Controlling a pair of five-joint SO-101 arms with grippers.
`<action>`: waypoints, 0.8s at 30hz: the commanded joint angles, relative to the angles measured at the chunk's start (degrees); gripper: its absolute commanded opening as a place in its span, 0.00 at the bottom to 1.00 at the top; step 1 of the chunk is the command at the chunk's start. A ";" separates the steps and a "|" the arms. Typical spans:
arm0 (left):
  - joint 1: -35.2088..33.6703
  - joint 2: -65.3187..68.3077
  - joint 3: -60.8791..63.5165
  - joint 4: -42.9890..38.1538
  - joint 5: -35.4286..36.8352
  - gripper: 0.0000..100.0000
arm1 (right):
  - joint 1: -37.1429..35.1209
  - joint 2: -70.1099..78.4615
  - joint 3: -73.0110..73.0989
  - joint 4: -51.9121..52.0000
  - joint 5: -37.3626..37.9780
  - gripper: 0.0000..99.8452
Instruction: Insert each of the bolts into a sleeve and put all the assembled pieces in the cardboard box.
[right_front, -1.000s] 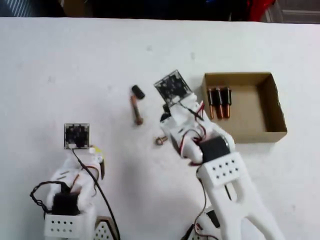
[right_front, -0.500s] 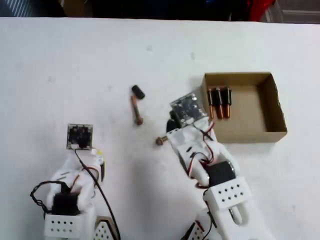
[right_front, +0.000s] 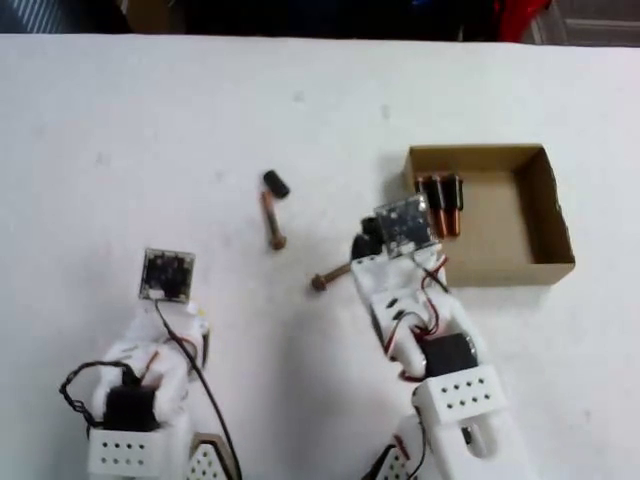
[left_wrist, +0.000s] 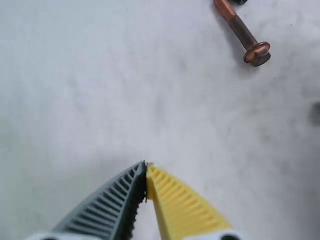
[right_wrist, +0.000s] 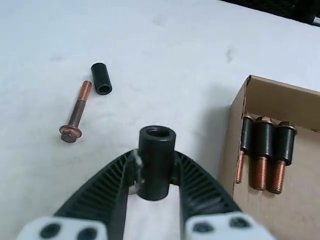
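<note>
**High view:** fixed camera above the table (right_front: 120, 120), looking down. It is far enough off to take in both arms and the cardboard box (right_front: 556, 225).

**Left wrist view:** camera mounted behind the left claw (left_wrist: 146, 170), facing along the fingers and steeply down. It sits close to the table surface. The loose bolt (left_wrist: 243, 31) lies ahead of the claw tips.

**Right wrist view:** camera mounted behind the right claw (right_wrist: 155, 156), facing forward at a shallower angle. The sleeve (right_wrist: 156, 167) in the claw sits in the near foreground.

**Shared coverage:** all three views take in the loose bolt. The high and right wrist views share the loose sleeve (right_wrist: 101, 78) and the box, both ahead of the right claw.
</note>
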 joint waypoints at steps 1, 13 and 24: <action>-0.31 -0.40 -2.11 0.53 -0.62 0.02 | 0.48 -1.36 -0.70 -1.36 -0.97 0.02; -0.40 -0.31 -13.27 3.25 -1.23 0.02 | 0.22 -1.45 -0.70 -0.04 -0.97 0.02; -0.48 -0.22 -20.66 6.15 -2.73 0.02 | 0.13 -1.45 -0.79 0.22 -0.97 0.02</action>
